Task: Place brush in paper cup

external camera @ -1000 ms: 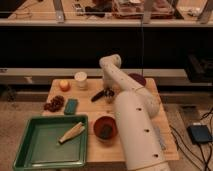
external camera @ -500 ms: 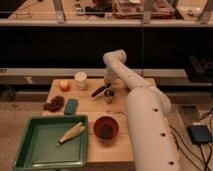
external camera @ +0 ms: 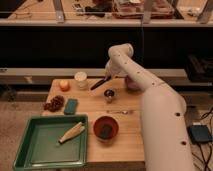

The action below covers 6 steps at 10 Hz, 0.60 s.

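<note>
The brush is a slim dark stick that slants down to the left from my gripper. The gripper is shut on the brush's upper end and holds it above the table. The white paper cup stands upright at the back of the wooden table. The brush's lower tip is just right of the cup and outside its rim. My white arm reaches in from the lower right and bends over the back of the table.
A small metal cup stands just below the brush. An orange, dark grapes and a teal sponge lie at the left. A green tray, a brown bowl and a silver spoon are at the front.
The arm has swung and straightened, and the brush has risen from near the table and edged toward the paper cup. The other objects have not moved.
</note>
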Motion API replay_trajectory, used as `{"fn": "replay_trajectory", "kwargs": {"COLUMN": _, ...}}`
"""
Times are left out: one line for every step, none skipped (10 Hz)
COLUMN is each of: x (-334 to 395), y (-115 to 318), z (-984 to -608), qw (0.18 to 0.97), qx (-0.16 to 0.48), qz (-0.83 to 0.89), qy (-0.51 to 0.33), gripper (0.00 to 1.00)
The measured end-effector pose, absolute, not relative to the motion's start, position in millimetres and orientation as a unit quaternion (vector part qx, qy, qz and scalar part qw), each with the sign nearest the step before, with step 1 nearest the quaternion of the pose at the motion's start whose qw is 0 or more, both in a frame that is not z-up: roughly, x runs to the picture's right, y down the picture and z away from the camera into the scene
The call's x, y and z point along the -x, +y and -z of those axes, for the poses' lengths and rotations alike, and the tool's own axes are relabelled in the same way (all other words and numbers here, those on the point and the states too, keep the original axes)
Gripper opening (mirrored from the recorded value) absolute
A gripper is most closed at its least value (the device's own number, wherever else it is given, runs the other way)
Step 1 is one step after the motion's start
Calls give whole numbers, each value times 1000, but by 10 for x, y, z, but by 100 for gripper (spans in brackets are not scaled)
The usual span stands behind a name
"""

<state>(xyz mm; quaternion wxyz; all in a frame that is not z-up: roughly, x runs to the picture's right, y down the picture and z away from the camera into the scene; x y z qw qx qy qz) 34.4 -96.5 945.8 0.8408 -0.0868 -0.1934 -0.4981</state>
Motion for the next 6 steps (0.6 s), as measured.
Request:
{"fn": "replay_trajectory", "kwargs": {"x": -302, "y": -972, "z": -9400, "qw": 839, "qx": 78, "qz": 499, "qy": -202, "gripper": 0}}
{"fn": "replay_trajectory", "kwargs": {"x": -303, "y": -968, "z": -9351, "qw": 839, "qx": 71, "qz": 498, "qy": -209, "gripper": 0}}
{"fn": "replay_trajectory", "kwargs": {"x": -295, "y": -958, "z": -9295, "qw": 838, "qx": 64, "qz": 496, "qy": -218, "gripper": 0}}
{"fn": "replay_trajectory", "kwargs": {"x": -282, "y": -957, "z": -9182, "qw": 836, "qx": 52, "qz": 496, "qy": -231, "gripper": 0}}
{"fn": "replay_trajectory", "kwargs": {"x": -256, "y": -956, "z": -9073, "qw": 833, "qx": 41, "qz": 496, "qy": -244, "gripper": 0}}
{"fn": "replay_trajectory", "kwargs": {"x": -230, "y": -954, "z": -8986, "qw": 829, "qx": 32, "qz": 495, "qy": -256, "gripper": 0}}
